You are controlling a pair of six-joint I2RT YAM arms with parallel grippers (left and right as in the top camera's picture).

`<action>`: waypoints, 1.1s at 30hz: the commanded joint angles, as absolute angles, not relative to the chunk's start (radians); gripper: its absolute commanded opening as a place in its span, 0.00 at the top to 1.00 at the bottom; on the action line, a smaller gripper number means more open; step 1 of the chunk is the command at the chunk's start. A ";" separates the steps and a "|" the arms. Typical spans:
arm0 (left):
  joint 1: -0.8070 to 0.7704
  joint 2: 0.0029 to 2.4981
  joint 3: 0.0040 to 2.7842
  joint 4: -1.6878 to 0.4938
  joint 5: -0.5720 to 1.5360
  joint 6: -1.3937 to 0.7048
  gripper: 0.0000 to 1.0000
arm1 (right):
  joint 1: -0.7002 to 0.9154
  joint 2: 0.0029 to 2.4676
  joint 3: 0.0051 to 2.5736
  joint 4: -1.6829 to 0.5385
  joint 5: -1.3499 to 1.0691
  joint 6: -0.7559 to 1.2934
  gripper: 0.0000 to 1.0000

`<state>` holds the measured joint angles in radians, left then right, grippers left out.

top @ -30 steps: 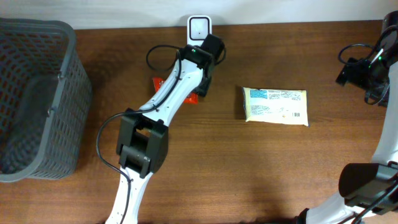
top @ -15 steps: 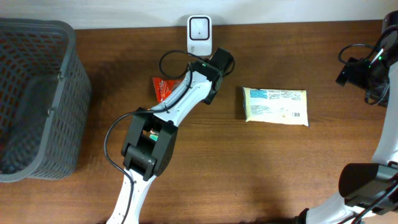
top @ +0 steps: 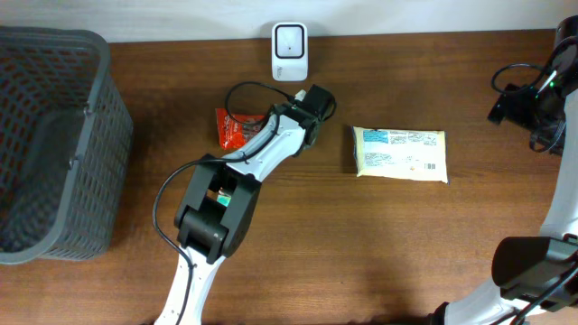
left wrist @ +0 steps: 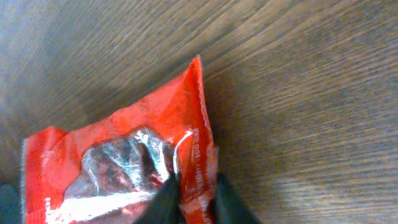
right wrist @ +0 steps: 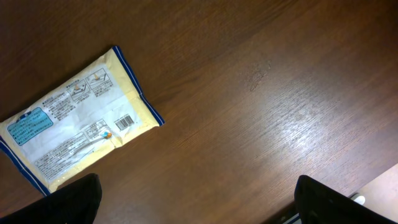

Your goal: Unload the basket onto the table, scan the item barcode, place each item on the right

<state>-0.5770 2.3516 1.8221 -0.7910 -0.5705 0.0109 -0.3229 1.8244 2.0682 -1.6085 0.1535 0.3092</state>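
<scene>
Near the overhead frame's centre, left gripper (left wrist: 193, 198) pinched shut on edge of red packet (left wrist: 118, 158), right gripper (right wrist: 196, 194) wide open, empty, upper right

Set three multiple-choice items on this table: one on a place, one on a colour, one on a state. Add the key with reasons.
1. Where is the scanner?
A. at the table's far edge
B. at its near edge
C. in the right gripper

2. What colour is the packet at the left gripper?
A. blue
B. red
C. green

3. How do the right gripper's jaws stand?
A. shut on the scanner
B. shut on the packet
C. wide open, empty

Key: 1 A, it stands by the far edge; 2 B, the left wrist view shows red film; 3 C, the jaws stand far apart over bare wood.
</scene>
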 commanded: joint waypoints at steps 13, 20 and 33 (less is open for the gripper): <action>-0.477 2.175 2.124 -1.011 0.392 -0.172 1.00 | -0.321 1.829 2.074 -1.608 0.169 0.304 0.02; -0.334 2.173 2.124 -0.982 1.219 -0.171 1.00 | -0.321 1.829 2.074 -1.608 0.169 0.304 0.01; -0.473 2.279 2.101 -0.981 1.235 -0.172 1.00 | -0.321 1.829 2.074 -1.608 0.169 0.304 0.01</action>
